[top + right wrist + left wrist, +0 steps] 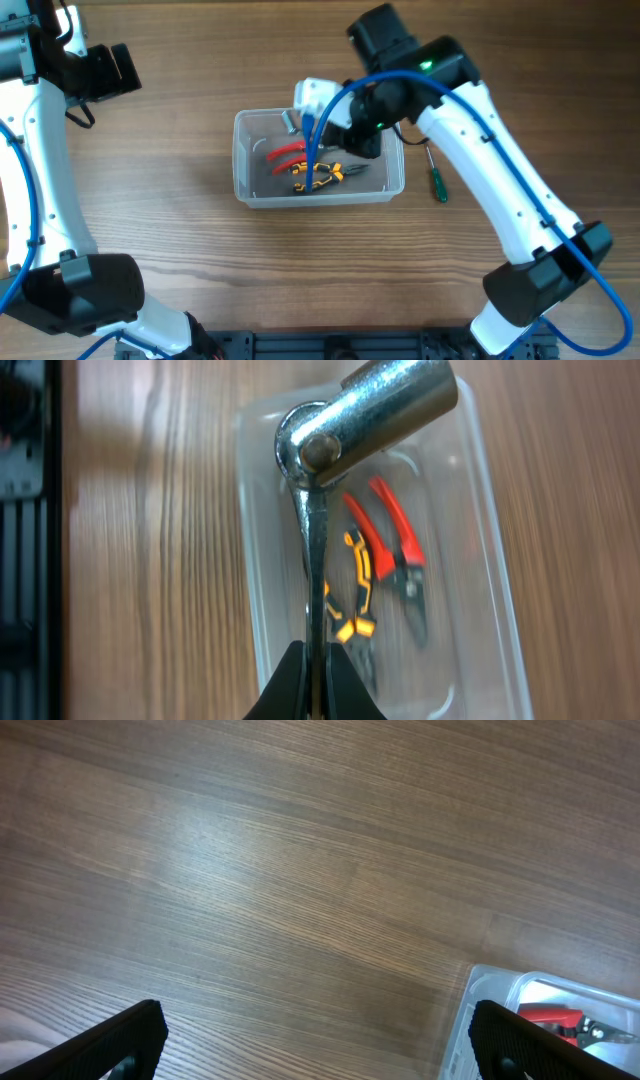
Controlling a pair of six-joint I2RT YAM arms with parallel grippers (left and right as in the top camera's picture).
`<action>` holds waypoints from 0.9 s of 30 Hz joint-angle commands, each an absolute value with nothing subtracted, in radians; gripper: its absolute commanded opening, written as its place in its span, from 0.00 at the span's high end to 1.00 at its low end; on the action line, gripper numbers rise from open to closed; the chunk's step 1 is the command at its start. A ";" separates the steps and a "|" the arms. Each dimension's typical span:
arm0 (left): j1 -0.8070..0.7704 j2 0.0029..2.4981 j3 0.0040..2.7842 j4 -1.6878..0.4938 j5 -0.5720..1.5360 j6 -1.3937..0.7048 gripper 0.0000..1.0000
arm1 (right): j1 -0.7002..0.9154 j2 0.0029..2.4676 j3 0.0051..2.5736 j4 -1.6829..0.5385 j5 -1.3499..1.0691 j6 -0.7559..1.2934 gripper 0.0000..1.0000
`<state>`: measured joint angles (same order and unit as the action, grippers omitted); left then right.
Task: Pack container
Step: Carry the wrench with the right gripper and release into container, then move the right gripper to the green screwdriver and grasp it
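We see the clear container (255, 140) near the middle of the worktop (200, 260). Red pliers (395, 545) and yellow-and-black pliers (358, 585) lie inside it. Our right hand (318, 680) is over the container and pinches the handle of a shiny metal wrench (330, 450). Our left hand (315, 1025) is wide with nothing in it, near the far left corner. A green screwdriver (437, 183) lies just beside the container, toward the right edge.
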<state>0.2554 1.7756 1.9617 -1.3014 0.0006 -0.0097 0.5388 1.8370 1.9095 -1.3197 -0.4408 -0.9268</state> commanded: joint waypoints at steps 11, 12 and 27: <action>0.260 1.784 1.961 -1.299 0.002 -0.016 0.00 | 0.571 2.109 1.762 -1.024 -0.202 -0.923 0.96; 0.260 1.784 1.961 -1.299 0.002 -0.016 0.00 | 0.566 2.126 1.762 -1.006 -0.202 -0.896 0.96; 0.260 1.784 1.961 -1.299 0.002 -0.016 0.00 | 0.530 2.078 1.871 -1.015 -0.202 -0.508 0.89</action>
